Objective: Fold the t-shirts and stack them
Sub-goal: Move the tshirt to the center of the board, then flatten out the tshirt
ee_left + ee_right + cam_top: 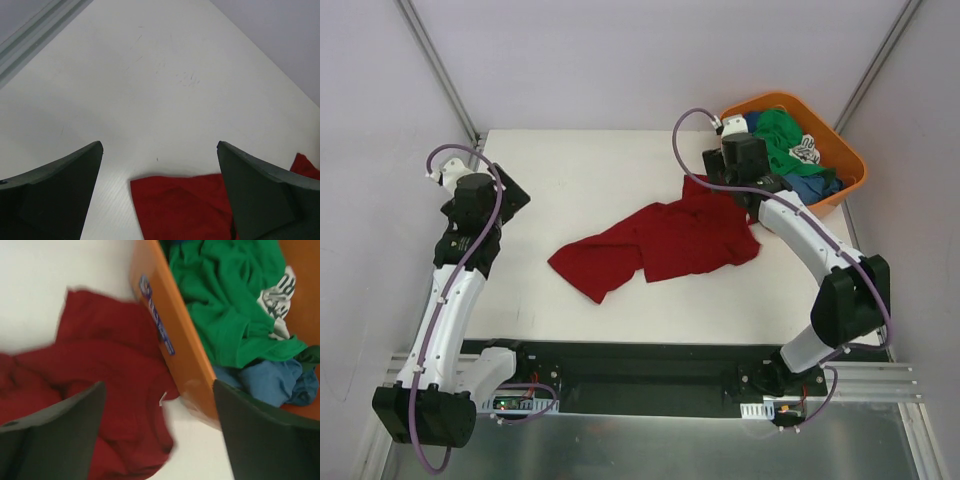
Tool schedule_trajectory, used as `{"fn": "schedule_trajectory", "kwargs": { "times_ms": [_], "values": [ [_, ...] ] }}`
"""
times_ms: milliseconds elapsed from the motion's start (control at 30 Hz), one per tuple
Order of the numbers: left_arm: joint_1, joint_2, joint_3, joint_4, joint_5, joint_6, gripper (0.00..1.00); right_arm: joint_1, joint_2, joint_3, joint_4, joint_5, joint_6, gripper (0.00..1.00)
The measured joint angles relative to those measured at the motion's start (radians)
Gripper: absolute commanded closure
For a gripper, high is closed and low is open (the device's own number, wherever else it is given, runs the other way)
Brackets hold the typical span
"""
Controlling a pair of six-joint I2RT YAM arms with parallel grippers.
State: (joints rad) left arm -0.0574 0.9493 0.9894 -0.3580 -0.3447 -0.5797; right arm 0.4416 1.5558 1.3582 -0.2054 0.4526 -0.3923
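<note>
Dark red t-shirt [660, 245] lies unfolded and rumpled on the white table [580, 170], spread across the middle from a loose corner at about 8 o'clock up to its far end at about 2 o'clock. In the right wrist view, that far end [105, 360] lies right against the outer wall of the orange tub [175, 340]. The tub [855, 160] stands on the table's corner at 2 o'clock. Inside it are a crumpled green t-shirt [778, 135] toward 12 o'clock and a blue t-shirt [815, 185] toward 5 o'clock, with a scrap of white printed cloth [807, 150] lying on the green one. A blue label [157, 320] runs along the tub's outer wall. The right gripper [160, 385] hangs over the spot where the red cloth meets the tub, its jaws spread wide with nothing between them. The left gripper [159, 145] is at the table's 9 o'clock side, well apart from the tub. Its jaws are likewise spread wide over bare table, and the shirt's near corner [185, 205] lies below them, untouched.
</note>
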Motion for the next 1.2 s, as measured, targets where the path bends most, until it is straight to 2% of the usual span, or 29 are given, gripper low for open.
{"fn": "schedule_trajectory", "kwargs": {
  "times_ms": [200, 467, 567, 633, 733, 867, 900, 967, 1100, 1200],
  "values": [
    [0.000, 0.025, -0.019, -0.055, 0.030, -0.043, 0.01, 0.053, 0.006, -0.014, -0.101, -0.017, 0.061, 0.04],
    [0.000, 0.023, -0.132, -0.113, 0.185, -0.092, 0.01, 0.160, -0.053, -0.083, -0.108, -0.298, 0.188, 0.03],
    [0.002, 0.064, -0.145, -0.124, 0.230, -0.109, 0.01, 0.215, -0.039, -0.137, -0.128, -0.351, 0.238, 0.01],
    [0.009, 0.116, -0.145, -0.126, 0.260, -0.116, 0.03, 0.259, -0.016, -0.159, -0.136, -0.390, 0.268, 0.06],
    [0.027, 0.208, -0.145, -0.127, 0.293, -0.118, 0.11, 0.313, 0.034, -0.176, -0.145, -0.441, 0.314, 0.12],
    [0.045, 0.321, -0.141, -0.128, 0.338, -0.117, 0.23, 0.335, 0.107, -0.194, -0.151, -0.474, 0.390, 0.14],
    [0.046, 0.349, -0.138, -0.127, 0.346, -0.117, 0.29, 0.335, 0.122, -0.200, -0.155, -0.479, 0.409, 0.14],
    [0.049, 0.401, -0.129, -0.127, 0.369, -0.117, 0.32, 0.333, 0.142, -0.211, -0.160, -0.481, 0.442, 0.14],
    [0.060, 0.478, -0.119, -0.124, 0.417, -0.109, 0.44, 0.333, 0.157, -0.214, -0.166, -0.480, 0.481, 0.14],
    [0.060, 0.525, -0.118, -0.124, 0.432, -0.106, 0.47, 0.333, 0.157, -0.214, -0.166, -0.480, 0.498, 0.13]
  ]
}}
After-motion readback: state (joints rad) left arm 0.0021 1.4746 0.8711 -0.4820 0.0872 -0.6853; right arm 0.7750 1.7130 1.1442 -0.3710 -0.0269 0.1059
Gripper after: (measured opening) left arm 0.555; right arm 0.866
